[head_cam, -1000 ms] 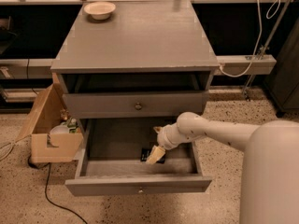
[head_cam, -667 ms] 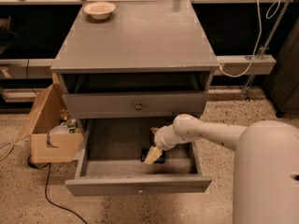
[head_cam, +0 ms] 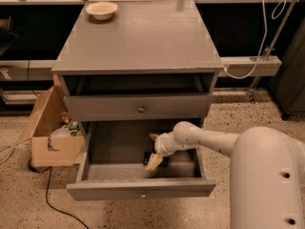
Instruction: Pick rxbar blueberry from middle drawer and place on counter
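While my gripper (head_cam: 154, 150) hangs spread open at the rxbar blueberry (head_cam: 163, 160) inside the middle drawer (head_cam: 143, 189), a bowl (head_cam: 101, 9) sits on the counter (head_cam: 143, 42).

The gripper (head_cam: 154, 155) sat low in the middle drawer (head_cam: 119, 171), covering most of the rxbar blueberry (head_cam: 147, 156); only dark slivers showed. The drawer's far end lay hidden under the cabinet. The robot's body (head_cam: 267, 175) was cut off at the right and near edges.
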Controlling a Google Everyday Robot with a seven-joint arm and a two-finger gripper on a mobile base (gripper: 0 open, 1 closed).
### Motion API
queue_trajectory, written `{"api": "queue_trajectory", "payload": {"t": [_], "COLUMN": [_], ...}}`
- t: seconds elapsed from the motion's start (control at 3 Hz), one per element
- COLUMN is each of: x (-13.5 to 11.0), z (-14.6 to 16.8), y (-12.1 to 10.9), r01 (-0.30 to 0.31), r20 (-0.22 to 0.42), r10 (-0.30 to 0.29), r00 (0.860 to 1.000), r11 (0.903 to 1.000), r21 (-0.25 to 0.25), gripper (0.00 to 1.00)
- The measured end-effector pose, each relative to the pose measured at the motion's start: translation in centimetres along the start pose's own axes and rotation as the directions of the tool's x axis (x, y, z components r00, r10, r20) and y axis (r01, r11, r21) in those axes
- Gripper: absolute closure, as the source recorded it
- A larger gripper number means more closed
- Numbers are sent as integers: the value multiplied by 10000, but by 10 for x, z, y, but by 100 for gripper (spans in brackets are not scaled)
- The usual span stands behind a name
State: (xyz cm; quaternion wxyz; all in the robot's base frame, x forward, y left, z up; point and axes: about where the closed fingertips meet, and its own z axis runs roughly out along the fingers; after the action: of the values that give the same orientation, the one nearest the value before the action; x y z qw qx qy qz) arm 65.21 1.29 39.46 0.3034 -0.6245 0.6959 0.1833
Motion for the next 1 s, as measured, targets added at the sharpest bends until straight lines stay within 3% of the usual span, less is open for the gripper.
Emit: {"api": "queue_trajectory", "payload": {"t": [1.0], "x": [30], "z": [27], "y": [8], "r01": [189], "r20": [-169], "r10": [-203], "r00": [9997], "r11": [9966], "r21": [-808], "gripper": [0]}}
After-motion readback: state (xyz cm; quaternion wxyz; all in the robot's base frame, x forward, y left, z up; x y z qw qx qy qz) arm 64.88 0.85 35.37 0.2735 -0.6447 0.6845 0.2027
